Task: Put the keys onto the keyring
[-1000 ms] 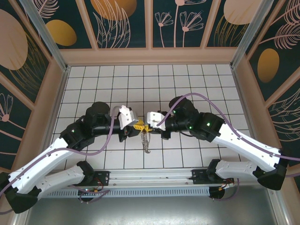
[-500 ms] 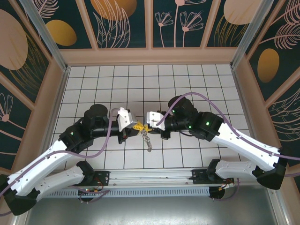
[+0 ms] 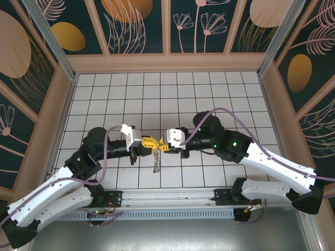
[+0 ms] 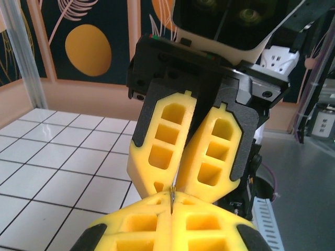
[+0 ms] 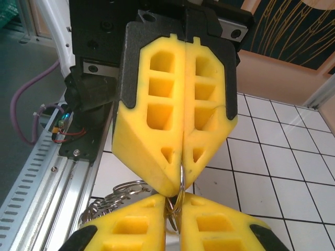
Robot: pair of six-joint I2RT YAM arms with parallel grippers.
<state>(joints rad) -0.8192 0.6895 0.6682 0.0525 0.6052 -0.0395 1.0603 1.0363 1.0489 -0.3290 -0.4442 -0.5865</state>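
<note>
Pinches the keyring in the fully closed left pincer, tip to tip with the right pincer, parted a crack around the same loop. Dangles the keys below both tips, over the desk.

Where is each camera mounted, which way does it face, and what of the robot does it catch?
Top external: above and behind the bases, looking down on the tiled table; both arms show, left gripper and right gripper tip to tip.
Left wrist: on the left arm, facing the right gripper head-on; own fingertips along the bottom.
Right wrist: on the right arm, facing the left gripper; own fingertips below.
Shared: both wrist views show the keyring between the touching tips.
</note>
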